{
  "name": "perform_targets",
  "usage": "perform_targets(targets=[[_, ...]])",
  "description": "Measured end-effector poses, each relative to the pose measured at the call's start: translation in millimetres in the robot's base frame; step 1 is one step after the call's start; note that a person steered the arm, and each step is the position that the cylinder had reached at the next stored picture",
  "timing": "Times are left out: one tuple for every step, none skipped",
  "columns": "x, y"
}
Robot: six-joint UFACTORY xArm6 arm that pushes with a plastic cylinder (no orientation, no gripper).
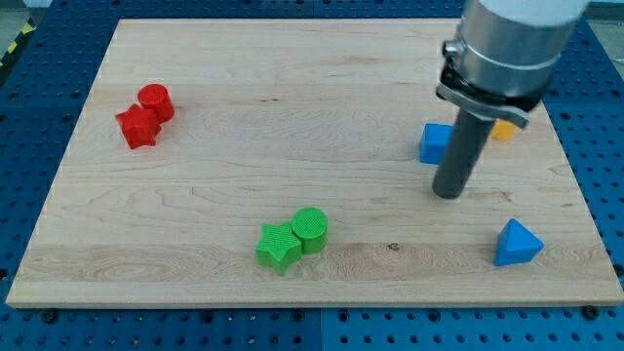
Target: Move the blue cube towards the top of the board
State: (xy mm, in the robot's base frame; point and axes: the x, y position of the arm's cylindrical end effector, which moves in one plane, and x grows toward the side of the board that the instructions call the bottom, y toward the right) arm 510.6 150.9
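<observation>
The blue cube (pixel 435 142) sits on the wooden board (pixel 292 97) at the view's right, partly hidden by my rod. My tip (pixel 448 194) rests on the board just below and slightly right of the cube, close to it; I cannot tell whether they touch. A blue triangular block (pixel 517 244) lies further down at the view's lower right.
A red cylinder (pixel 156 101) and a red star-shaped block (pixel 137 127) touch each other at the view's left. A green cylinder (pixel 311 230) and a green star-shaped block (pixel 278 247) sit together at the bottom centre. An orange block (pixel 502 131) peeks out behind the arm.
</observation>
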Motion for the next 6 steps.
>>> perform_targets(targets=[[-52.0, 8.7], [-124.3, 9.4], [-127.0, 18.0], [-92.4, 4.7], [-100.4, -32.3], [-172.7, -38.8]])
